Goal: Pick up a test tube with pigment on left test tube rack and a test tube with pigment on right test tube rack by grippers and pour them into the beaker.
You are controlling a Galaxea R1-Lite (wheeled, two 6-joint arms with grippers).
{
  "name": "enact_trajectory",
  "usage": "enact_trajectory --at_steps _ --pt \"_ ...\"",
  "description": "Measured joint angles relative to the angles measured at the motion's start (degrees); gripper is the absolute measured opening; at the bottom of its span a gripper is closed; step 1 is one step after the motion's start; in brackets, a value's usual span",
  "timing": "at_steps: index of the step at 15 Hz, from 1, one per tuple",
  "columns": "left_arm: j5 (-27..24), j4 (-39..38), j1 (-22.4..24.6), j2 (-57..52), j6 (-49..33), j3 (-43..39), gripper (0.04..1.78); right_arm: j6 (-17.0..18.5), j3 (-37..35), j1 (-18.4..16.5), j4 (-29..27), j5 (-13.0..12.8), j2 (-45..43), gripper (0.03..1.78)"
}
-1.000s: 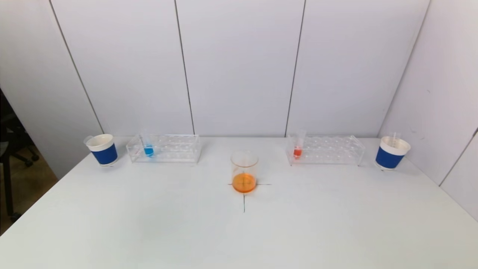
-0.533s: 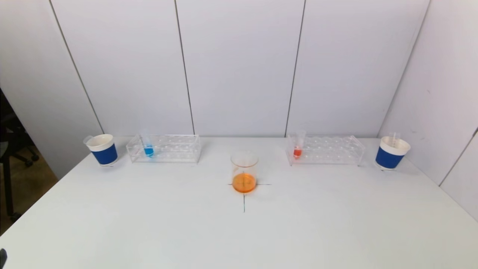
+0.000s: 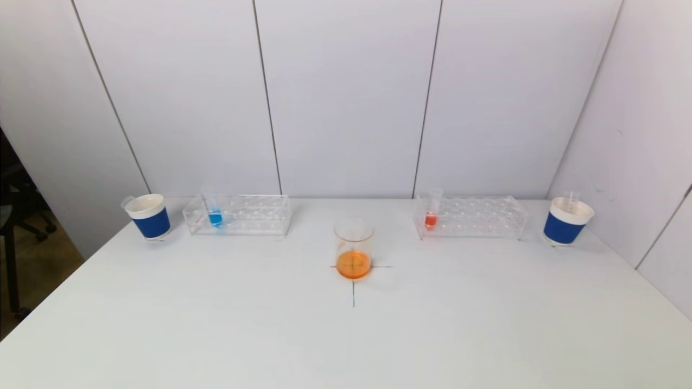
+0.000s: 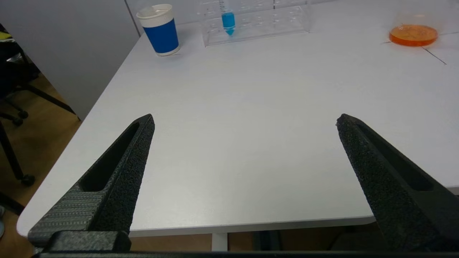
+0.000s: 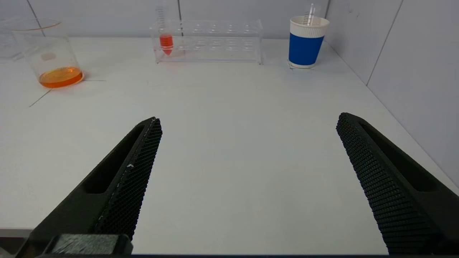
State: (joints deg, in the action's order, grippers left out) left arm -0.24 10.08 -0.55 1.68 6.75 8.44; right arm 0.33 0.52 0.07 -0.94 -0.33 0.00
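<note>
A test tube with blue pigment (image 3: 215,217) (image 4: 228,21) stands upright near the left end of the clear left test tube rack (image 3: 254,216) (image 4: 272,21). A test tube with red pigment (image 3: 431,219) (image 5: 165,42) stands at the left end of the clear right test tube rack (image 3: 481,217) (image 5: 222,43). The glass beaker (image 3: 353,248) (image 5: 50,53) holds orange liquid and sits on a drawn cross at the table's middle. My left gripper (image 4: 244,123) hangs open over the near left table edge. Over the near right part of the table, my right gripper (image 5: 247,123) is open too. Neither shows in the head view.
A blue and white paper cup (image 3: 150,216) (image 4: 160,30) stands left of the left rack. A second such cup (image 3: 566,220) (image 5: 306,42), with a tube in it, stands right of the right rack. A wall (image 5: 412,53) runs close along the table's right side.
A dark speck at the head view's bottom left corner half a second ago is gone. Tubes, racks, beaker and cups have not moved.
</note>
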Motion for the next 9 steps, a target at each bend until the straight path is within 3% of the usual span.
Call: enact_trajectory --at_steps 9 --pt "-1.57 -0.83 0.02 -1.79 -1.91 -4.83 1.78 0.0 0.0 0.0 -0.02 -0.02 0.0 1.77"
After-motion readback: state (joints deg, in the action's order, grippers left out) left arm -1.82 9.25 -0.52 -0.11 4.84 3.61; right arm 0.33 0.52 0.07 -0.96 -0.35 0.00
